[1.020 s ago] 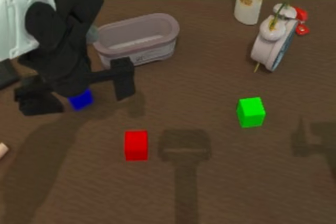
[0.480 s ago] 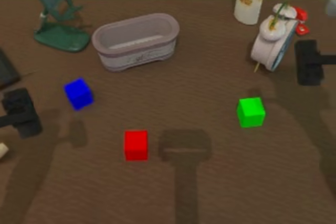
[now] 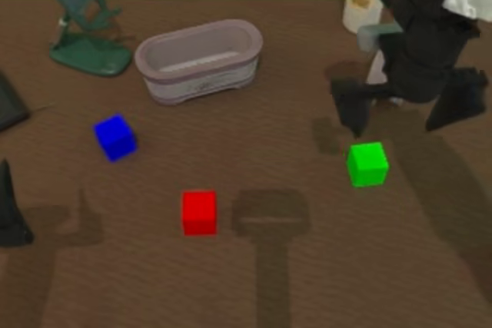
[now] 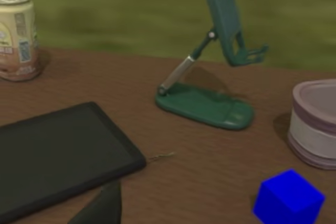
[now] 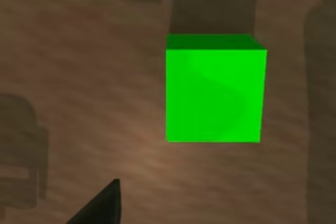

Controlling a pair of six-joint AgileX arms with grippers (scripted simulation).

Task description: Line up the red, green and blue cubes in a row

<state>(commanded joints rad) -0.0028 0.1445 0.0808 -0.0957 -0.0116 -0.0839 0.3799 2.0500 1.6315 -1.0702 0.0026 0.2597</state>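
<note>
The green cube [image 3: 367, 164] rests on the right half of the table and fills much of the right wrist view [image 5: 215, 90]. My right gripper [image 3: 403, 105] hovers open just behind it, one dark fingertip [image 5: 105, 205] showing with bare wood beside it. Toward the middle front lies the red cube [image 3: 199, 212]. The blue cube [image 3: 115, 137] stands at the left and also shows in the left wrist view [image 4: 287, 201]. My left gripper [image 3: 9, 217] is parked at the table's left edge, open and holding nothing.
An oval tub [image 3: 201, 74] stands at the back middle, a green phone stand [image 3: 81, 48] at the back left. A white bottle [image 3: 358, 7] is partly hidden behind my right arm. A black tablet [image 4: 52, 156] and a can [image 4: 16, 35] lie at the far left.
My right arm has swung in from the right edge to hover behind the green cube, covering the alarm clock. The left arm has drawn back to the left edge. The cubes stayed put.
</note>
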